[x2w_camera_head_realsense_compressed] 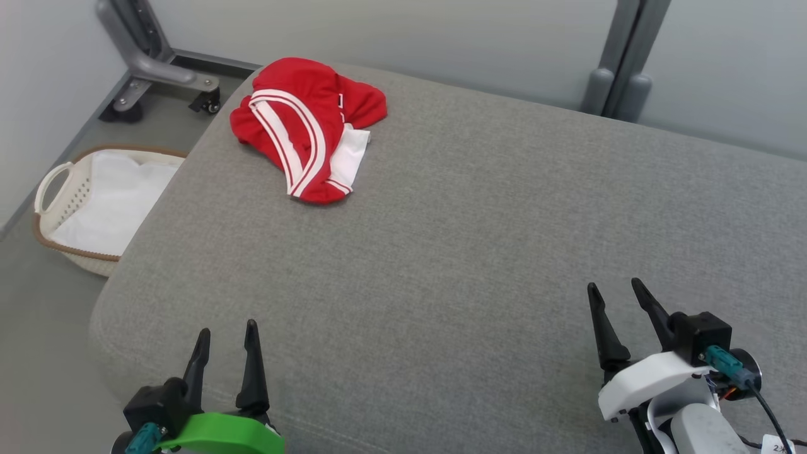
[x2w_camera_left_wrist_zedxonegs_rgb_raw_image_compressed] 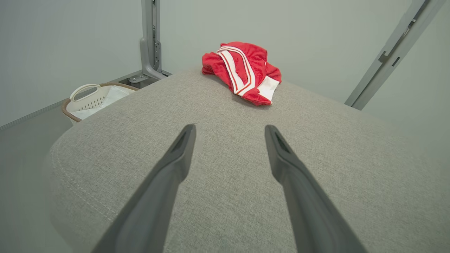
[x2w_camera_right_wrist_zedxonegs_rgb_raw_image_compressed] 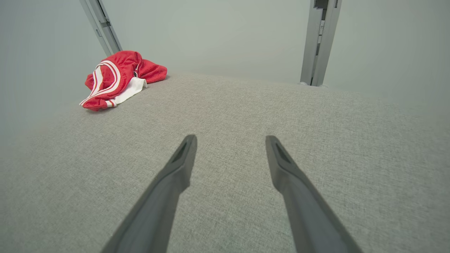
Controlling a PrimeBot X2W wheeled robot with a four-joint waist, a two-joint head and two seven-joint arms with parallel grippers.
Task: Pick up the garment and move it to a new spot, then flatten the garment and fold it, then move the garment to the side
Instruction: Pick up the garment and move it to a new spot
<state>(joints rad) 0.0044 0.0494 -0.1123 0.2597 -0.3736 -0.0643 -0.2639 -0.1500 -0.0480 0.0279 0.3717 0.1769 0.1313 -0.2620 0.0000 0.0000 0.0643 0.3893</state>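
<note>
The garment is a red piece with white stripes and a white panel, crumpled in a heap at the far left corner of the grey cushioned surface. It also lies ahead in the left wrist view and at the upper left in the right wrist view. My left gripper stands open at the near left edge, far short of the garment, nothing between its fingers. My right gripper is open at the near right, also empty.
A cream laundry basket with white cloth inside sits on the floor left of the surface. A grey wheeled stand is behind it, and a grey post rises behind the surface's far right edge. Pale walls close in behind.
</note>
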